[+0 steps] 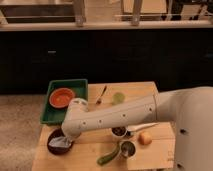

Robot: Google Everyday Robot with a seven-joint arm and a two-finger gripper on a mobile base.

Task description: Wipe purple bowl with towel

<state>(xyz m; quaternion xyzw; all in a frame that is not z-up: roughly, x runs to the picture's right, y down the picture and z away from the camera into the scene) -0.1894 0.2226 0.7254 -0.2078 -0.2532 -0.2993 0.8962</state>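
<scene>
The purple bowl (54,143) is dark and sits at the front left corner of the wooden table. A pale grey towel (62,144) lies inside it. My gripper (65,137) is at the end of the white arm, over the bowl right at the towel. The wrist (75,122) hides part of it.
A green tray (49,111) at the back left holds an orange bowl (61,97). A utensil (101,94) and a green cup (118,97) lie behind the arm. In front are a small dark bowl (119,131), white spoon (142,127), orange fruit (145,138), metal cup (127,148) and green pepper (107,158).
</scene>
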